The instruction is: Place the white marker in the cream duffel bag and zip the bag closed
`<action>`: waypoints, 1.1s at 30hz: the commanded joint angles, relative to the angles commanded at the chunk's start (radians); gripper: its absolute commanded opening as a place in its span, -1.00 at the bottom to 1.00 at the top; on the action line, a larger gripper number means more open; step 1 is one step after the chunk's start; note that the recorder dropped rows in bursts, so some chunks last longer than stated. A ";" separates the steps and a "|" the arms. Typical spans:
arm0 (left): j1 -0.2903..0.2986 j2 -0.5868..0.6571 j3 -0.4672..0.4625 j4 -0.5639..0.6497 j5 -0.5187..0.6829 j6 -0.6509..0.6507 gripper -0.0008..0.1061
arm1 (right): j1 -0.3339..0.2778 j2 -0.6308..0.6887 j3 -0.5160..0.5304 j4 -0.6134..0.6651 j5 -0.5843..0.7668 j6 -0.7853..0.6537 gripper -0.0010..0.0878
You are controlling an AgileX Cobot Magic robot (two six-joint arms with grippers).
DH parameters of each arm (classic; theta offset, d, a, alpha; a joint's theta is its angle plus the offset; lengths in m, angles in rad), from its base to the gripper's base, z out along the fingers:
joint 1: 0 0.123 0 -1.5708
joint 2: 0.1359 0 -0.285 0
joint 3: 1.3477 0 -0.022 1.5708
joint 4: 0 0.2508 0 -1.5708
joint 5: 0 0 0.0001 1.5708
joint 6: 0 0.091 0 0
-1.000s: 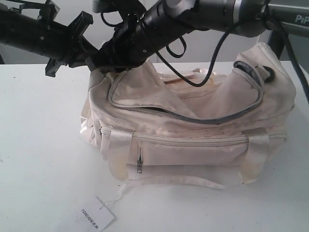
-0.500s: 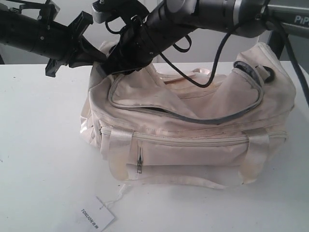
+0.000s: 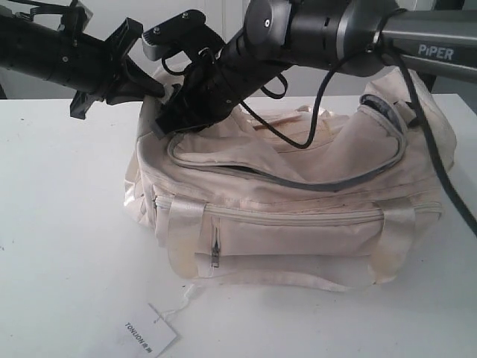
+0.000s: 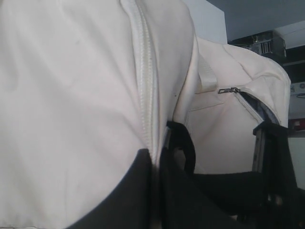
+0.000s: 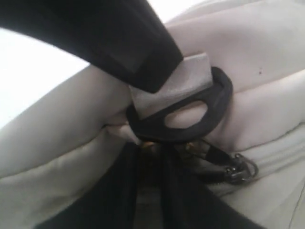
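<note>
Showing a white table from the exterior view, the picture had the cream duffel bag sitting in the middle of the frame, front pocket facing the camera. Its curved top flap lay loose, and a dark gap ran under the grey zip edge. The front pocket zip was closed. A white paper tag lay on the table at the lower left, tied to the bag by a thin string.

Both black arms met at the bag's upper left end. The left gripper came in from the upper left corner. Its wrist view showed its dark fingers pressed together on a fold of cream fabric beside a zip track.

The right gripper reached down from the upper right, across the bag. Its wrist view showed one finger lying against a black end ring, with a metal zip pull just beside. Its jaws were slightly apart.
</note>
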 joint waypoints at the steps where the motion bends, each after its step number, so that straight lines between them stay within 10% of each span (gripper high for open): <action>1: 0.000 0.000 0.000 0.000 0.000 0.000 -0.99 | 0.000 -0.006 0.000 0.000 0.000 0.000 -0.98; 33: 0.000 0.000 0.000 0.000 -0.006 0.000 -0.99 | 0.000 -0.126 0.000 0.116 0.288 0.279 -0.98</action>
